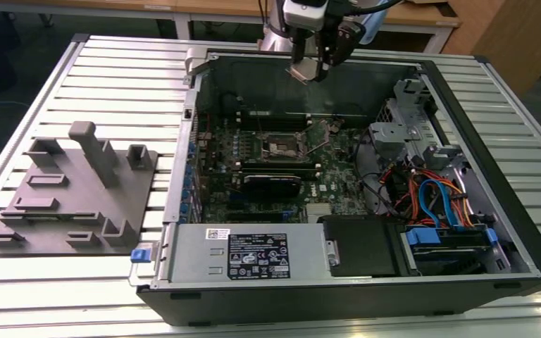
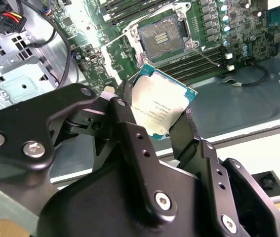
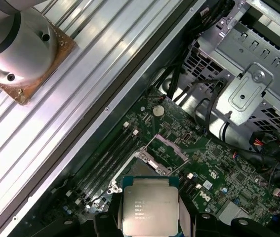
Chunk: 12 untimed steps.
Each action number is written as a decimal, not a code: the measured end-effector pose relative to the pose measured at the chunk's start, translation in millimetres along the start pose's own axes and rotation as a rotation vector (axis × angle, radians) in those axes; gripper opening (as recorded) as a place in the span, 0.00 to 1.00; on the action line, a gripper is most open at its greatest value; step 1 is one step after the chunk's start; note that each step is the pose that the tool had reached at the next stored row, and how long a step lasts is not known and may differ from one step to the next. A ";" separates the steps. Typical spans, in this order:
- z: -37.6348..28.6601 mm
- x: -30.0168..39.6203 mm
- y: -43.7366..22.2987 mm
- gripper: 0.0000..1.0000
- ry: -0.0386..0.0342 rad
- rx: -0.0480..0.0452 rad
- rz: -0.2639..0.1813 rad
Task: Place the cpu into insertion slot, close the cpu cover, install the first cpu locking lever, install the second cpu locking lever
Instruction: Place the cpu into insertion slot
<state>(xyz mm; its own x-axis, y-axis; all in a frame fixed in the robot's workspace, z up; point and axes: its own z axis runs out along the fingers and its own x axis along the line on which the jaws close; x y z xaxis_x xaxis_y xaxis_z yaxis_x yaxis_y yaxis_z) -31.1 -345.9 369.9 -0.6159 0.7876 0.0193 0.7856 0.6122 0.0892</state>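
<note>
My gripper [image 1: 308, 73] hangs above the back wall of the open computer case [image 1: 496, 211], shut on the cpu [image 1: 306, 70]. In both wrist views the cpu [image 2: 162, 105] [image 3: 149, 205] shows its silvery top, pinched at two opposite edges by the black fingers [image 2: 123, 104]. The insertion slot [image 1: 282, 146] [image 2: 162, 37] lies open on the green motherboard below, its dark square middle bare. In the first wrist view the chip hides part of the slot [image 3: 140, 167]. The cpu cover [image 3: 168, 148] seems to stand raised at the slot's right edge.
A grey power supply box [image 1: 242, 257] lies along the case front, a black module [image 1: 270, 184] sits below the slot, and a metal drive cage [image 1: 402, 123] with cables [image 1: 430, 201] fills the exterior view's right. A grey fixture plate [image 1: 73, 190] is on the slatted table.
</note>
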 end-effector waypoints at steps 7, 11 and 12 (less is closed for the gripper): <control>0.7 0.1 0.1 0.54 -0.0083 -0.0019 0.094; 1.6 0.1 -0.1 0.54 -0.0147 -0.0032 0.164; 1.9 0.1 -0.1 0.54 -0.0163 -0.0035 0.182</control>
<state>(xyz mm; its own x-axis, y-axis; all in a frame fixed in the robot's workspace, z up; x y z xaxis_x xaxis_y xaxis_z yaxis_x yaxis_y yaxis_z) -31.1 -345.7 368.0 -0.4624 0.8865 0.0193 0.8839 0.4591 0.0892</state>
